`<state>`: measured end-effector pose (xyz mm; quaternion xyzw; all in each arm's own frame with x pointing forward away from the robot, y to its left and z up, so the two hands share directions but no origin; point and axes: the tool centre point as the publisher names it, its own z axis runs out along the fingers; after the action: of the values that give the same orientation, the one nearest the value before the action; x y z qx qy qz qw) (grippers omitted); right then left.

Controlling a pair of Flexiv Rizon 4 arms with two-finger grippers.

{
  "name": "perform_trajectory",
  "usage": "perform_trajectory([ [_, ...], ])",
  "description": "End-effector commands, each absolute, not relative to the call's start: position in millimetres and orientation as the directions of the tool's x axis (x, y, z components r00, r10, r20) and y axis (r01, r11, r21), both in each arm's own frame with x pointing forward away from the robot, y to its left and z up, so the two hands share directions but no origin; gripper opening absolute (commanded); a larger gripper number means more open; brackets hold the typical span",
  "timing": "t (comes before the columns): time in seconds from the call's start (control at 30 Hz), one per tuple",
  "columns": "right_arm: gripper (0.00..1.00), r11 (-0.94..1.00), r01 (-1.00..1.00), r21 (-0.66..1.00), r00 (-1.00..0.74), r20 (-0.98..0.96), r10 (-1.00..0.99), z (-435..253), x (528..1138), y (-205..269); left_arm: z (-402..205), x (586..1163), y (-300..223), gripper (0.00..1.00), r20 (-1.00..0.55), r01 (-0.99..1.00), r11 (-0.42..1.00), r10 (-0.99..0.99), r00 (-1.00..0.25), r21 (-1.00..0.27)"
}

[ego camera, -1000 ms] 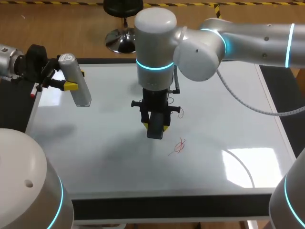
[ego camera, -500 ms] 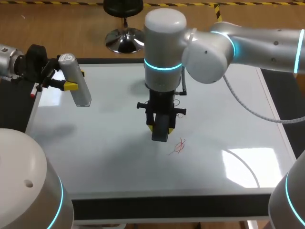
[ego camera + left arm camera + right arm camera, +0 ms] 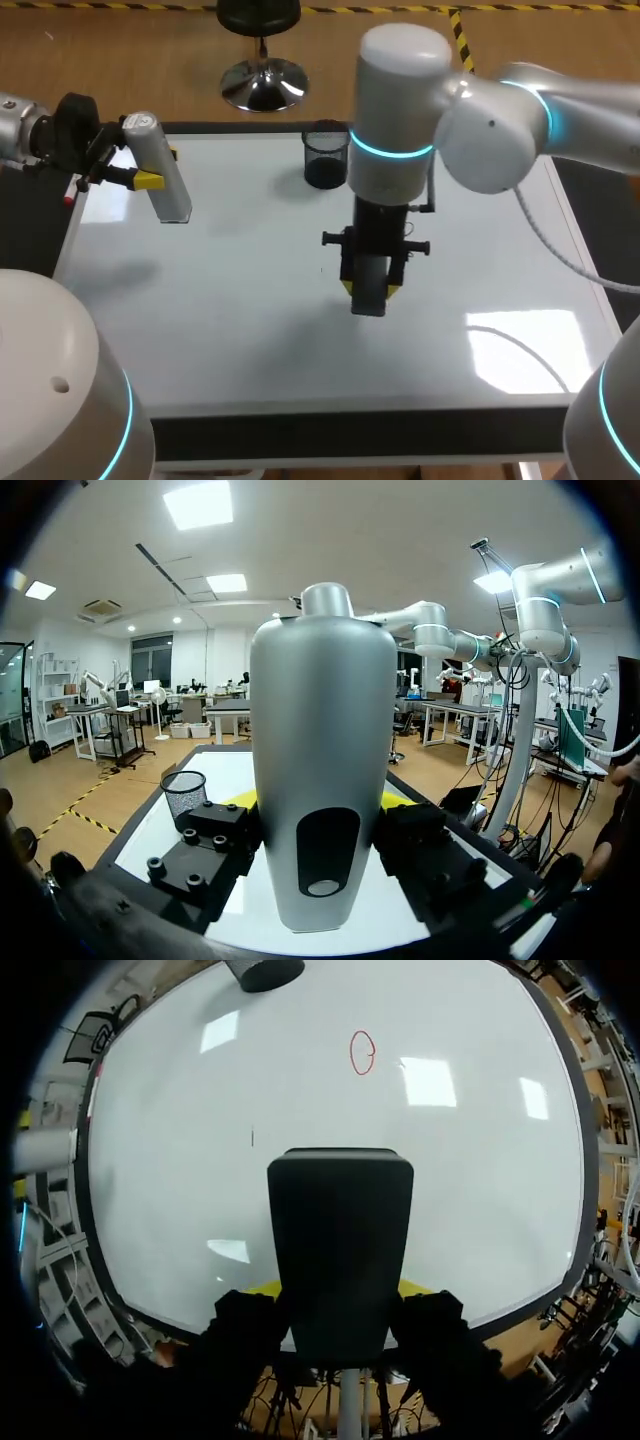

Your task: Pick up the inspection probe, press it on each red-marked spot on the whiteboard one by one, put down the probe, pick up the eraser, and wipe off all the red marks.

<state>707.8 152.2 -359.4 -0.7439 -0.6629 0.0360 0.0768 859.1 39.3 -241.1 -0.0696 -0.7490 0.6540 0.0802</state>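
Observation:
My left gripper hangs over the whiteboard's far left corner, shut on the silver inspection probe. In the left wrist view the probe stands between the fingers. My right gripper is over the board's middle, pointing down, shut on the black eraser. The eraser fills the gap between the yellow tips in the right wrist view. A red circle mark lies on the board ahead of it. No red mark shows in the head view; the arm and eraser hide that part of the board.
A black mesh cup stands at the board's far edge, behind my right arm, and is also seen as the mesh cup beside the probe. A grey cable trails from the right arm over the board's right side.
My right arm has moved right and nearer the front with the eraser, onto the spot of the red scribble, which no longer shows. The mesh cup has come into view. The left arm is unchanged.

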Motion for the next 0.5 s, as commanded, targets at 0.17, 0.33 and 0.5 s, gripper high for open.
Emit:
perform_trajectory([
  [0.17, 0.00, -0.145, 0.977, -0.156, 0.163, 0.113, 0.980, -343.6, 685.7, 111.0, -240.8, 860.1, 40.0, 0.00, 0.028, 0.001, 0.133, 0.212, -0.977, -0.991],
  [0.33, 0.00, -0.169, 0.972, -0.161, 0.188, 0.113, 0.976, -340.0, 678.4, 90.5, -240.8, 860.1, 40.0, 0.00, 0.028, 0.001, 0.133, 0.212, -0.977, -0.991],
  [0.5, 0.00, -0.165, 0.972, -0.166, 0.186, 0.124, 0.975, -339.6, 677.4, 72.7, -240.8, 860.1, 40.0, 0.00, 0.028, 0.001, 0.133, 0.212, -0.977, -0.991],
])
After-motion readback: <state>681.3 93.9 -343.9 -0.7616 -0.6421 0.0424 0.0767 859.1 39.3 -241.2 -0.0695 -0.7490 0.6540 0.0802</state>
